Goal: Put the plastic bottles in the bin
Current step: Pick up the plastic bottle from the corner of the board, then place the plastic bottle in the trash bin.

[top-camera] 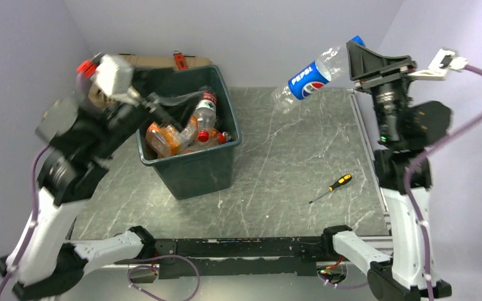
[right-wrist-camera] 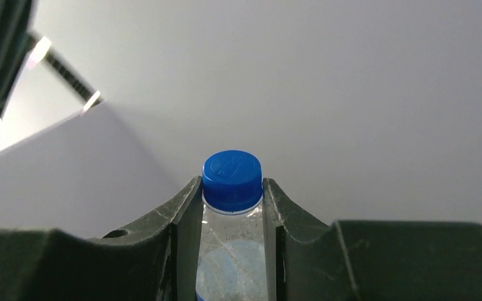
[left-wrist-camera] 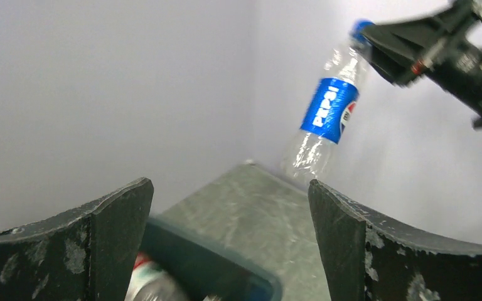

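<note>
The dark green bin (top-camera: 194, 172) stands at the left of the table with several plastic bottles (top-camera: 201, 122) piled inside. My right gripper (top-camera: 353, 59) is raised high at the back right and is shut on the neck of a blue-labelled Pepsi bottle (top-camera: 310, 78), which hangs tilted down to the left. In the right wrist view the gripper (right-wrist-camera: 232, 216) pinches the bottle just under its blue cap (right-wrist-camera: 232, 179). My left gripper (top-camera: 159, 106) hovers over the bin's left side, open and empty. The left wrist view shows its fingers (left-wrist-camera: 116, 235) wide apart over the bin rim (left-wrist-camera: 226, 263), and the Pepsi bottle (left-wrist-camera: 329, 110) beyond.
A yellow-handled screwdriver (top-camera: 332, 187) lies on the marble table at the right front. A tan box (top-camera: 157, 61) sits behind the bin against the back wall. Grey walls close in on the left, back and right.
</note>
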Action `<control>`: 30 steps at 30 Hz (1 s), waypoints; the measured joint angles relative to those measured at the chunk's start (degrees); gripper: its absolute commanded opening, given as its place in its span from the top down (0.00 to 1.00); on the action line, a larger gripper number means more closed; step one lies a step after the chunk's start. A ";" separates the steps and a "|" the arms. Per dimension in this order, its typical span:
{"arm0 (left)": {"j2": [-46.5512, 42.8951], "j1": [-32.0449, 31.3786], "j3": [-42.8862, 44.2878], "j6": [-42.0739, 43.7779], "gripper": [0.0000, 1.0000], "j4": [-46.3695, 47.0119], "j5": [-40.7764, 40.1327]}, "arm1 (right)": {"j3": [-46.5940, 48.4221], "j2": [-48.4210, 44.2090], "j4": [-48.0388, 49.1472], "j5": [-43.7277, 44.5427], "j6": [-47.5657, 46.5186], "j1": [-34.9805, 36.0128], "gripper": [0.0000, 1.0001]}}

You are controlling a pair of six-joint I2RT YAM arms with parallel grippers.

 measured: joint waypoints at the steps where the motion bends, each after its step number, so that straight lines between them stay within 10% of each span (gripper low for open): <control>1: 4.15 0.00 4.52 0.66 0.01 -1.51 5.55 | 3.85 -0.48 -3.63 -3.10 -1.27 0.00 1.00; 6: 20.24 -0.02 20.31 1.97 0.01 -5.95 27.06 | 17.81 -1.66 -17.57 -18.47 -5.88 0.07 1.00; 15: 31.43 -0.13 22.58 -7.56 0.00 -3.65 50.86 | 16.83 -5.35 -28.70 -33.20 -8.46 0.11 1.00; 30: 35.89 -12.85 22.16 -8.92 0.01 -3.13 52.09 | 10.99 -4.44 -27.76 -39.71 -5.92 0.09 1.00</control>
